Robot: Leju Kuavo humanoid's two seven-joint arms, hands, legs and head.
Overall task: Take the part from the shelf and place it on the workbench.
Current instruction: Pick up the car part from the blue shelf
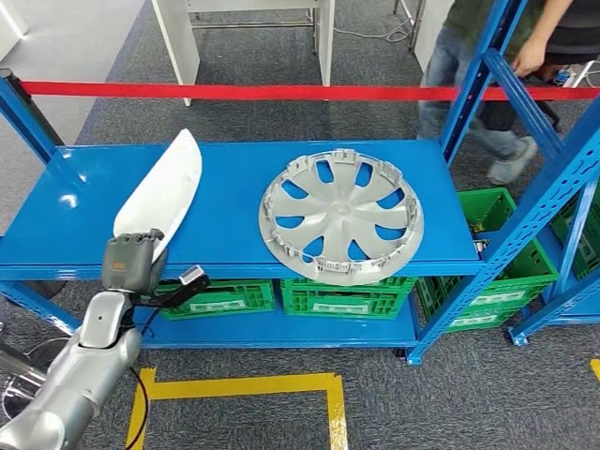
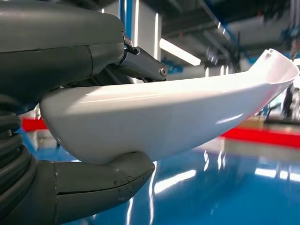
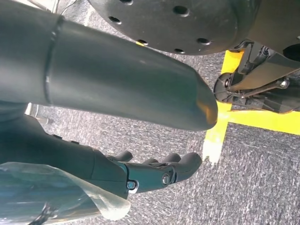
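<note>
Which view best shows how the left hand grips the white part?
The left wrist view: the thumb sits under the white part and a finger over it. The head view shows the left hand from behind, holding the part's near end. The right wrist view faces the carpet.

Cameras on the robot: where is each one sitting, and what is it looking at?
Head view: high on the body, looking down at the blue shelf, the wheel cover and the left hand gripping the white part.
Left wrist view: behind the left hand, looking along the white part over the shelf.
Right wrist view: on the hanging arm, facing carpet and yellow tape past the empty right hand.
Head and left wrist views share the white part.
</note>
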